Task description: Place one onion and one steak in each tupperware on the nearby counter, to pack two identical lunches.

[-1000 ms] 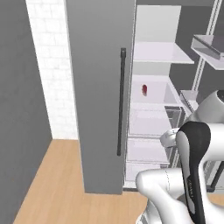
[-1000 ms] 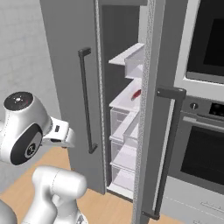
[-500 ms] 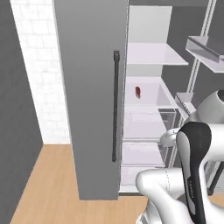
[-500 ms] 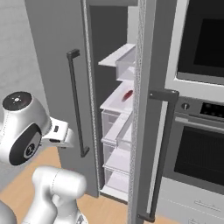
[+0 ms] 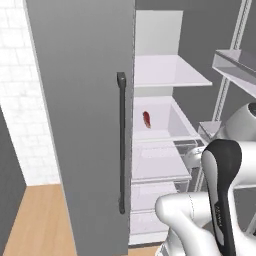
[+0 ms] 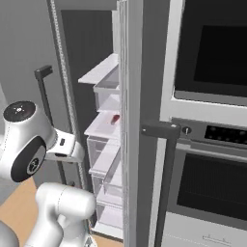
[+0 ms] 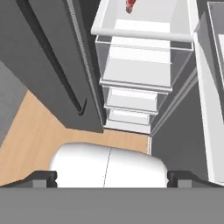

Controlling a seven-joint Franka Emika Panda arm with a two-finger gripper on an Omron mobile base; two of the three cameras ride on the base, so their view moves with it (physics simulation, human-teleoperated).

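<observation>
Fetching stage, I judge: I face the open fridge (image 5: 165, 150). One steak (image 5: 146, 118) lies on the middle shelf (image 5: 167, 131), well ahead of my tool (image 7: 111, 177), whose fingers stand wide apart, empty. Next: reach in over the steak.

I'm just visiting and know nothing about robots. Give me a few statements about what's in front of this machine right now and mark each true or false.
1. The fridge door stands open. True.
2. A small red item, probably a steak, lies on a fridge shelf. True.
3. The pincer grips the red item. False: its tips stand wide apart with nothing between them, and the item lies far off on the shelf.
4. A microwave sits on the floor right of the fridge. False: built-in ovens fill that wall.
5. The door handle is a dark vertical bar. True.
</observation>
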